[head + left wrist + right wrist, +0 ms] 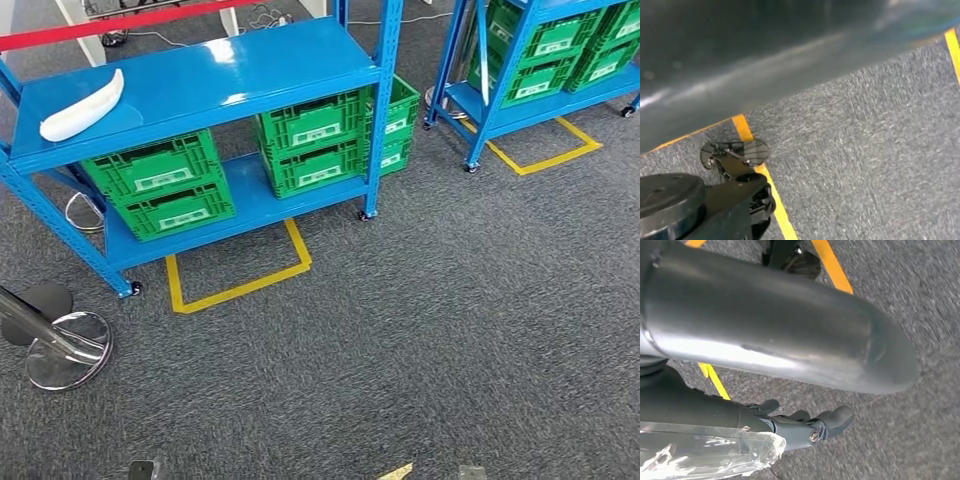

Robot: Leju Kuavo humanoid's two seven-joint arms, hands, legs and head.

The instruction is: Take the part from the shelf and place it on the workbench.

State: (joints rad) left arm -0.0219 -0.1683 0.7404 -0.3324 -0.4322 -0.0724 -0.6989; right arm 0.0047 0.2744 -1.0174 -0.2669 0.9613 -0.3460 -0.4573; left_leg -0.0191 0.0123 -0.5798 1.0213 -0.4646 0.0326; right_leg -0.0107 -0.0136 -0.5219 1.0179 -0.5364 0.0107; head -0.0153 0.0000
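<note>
White curved part (83,106) lies on the top deck of the blue shelf (226,70), toward its left end, nothing touching it. Beneath that deck, two stacks of green crates (162,185) sit on the shelf's lower level, a yellow floor marking (238,285) just in front. Right of the shelf stands a second blue rack (528,60) with more crates. The left hand (736,167) hangs over grey carpet, its state unclear. The right hand (806,425) hangs with fingers loosely apart, holding nothing.
</note>
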